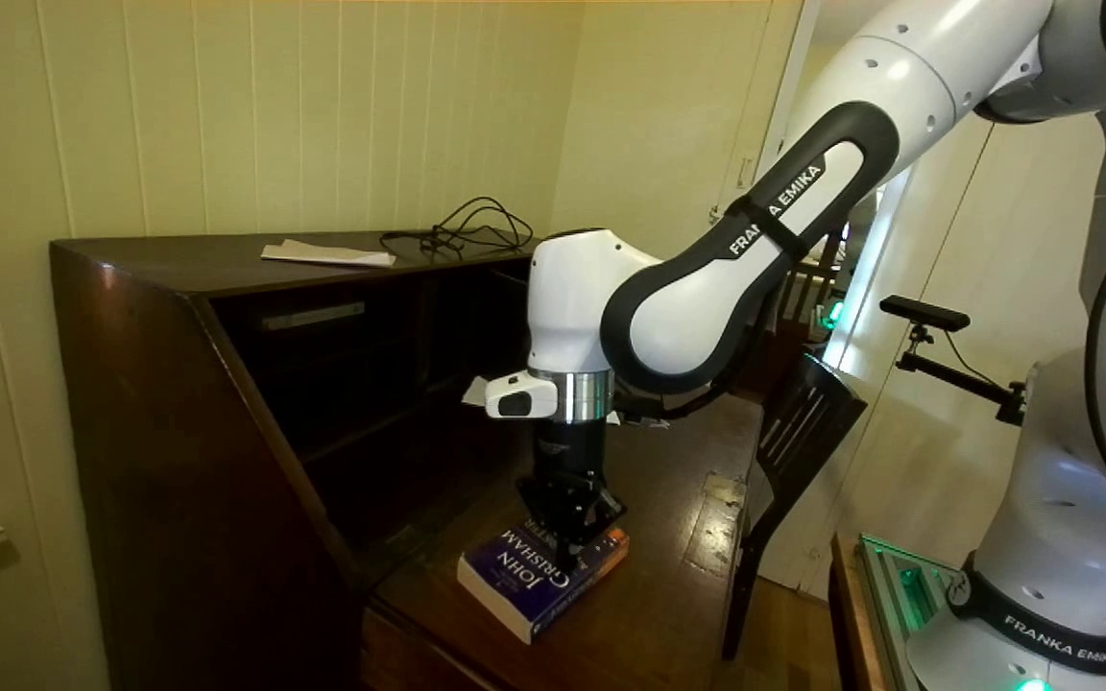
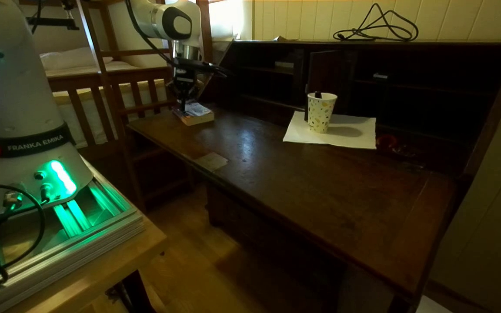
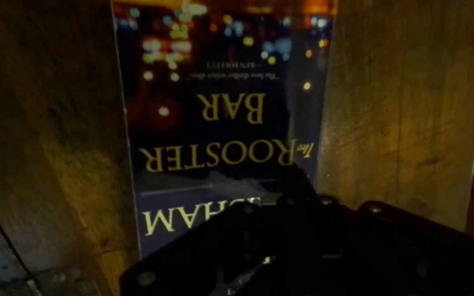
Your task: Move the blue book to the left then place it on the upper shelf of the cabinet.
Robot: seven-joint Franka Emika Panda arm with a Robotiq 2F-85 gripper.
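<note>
Gripper [image 1: 565, 564], fingers together, partly hides the blue book [image 2: 197, 115], near left edge of desktop [image 2: 311, 178] in an exterior view. Cabinet recess [image 2: 433, 106] mostly unreadable, dark. Near rear edge: cup [image 2: 319, 117], dark item [image 2: 318, 94] at rim unidentified.

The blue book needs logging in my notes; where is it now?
In an exterior view, the blue book lies at lower centre on the desk surface, beneath the gripper, right of the cabinet's side panel.
</note>
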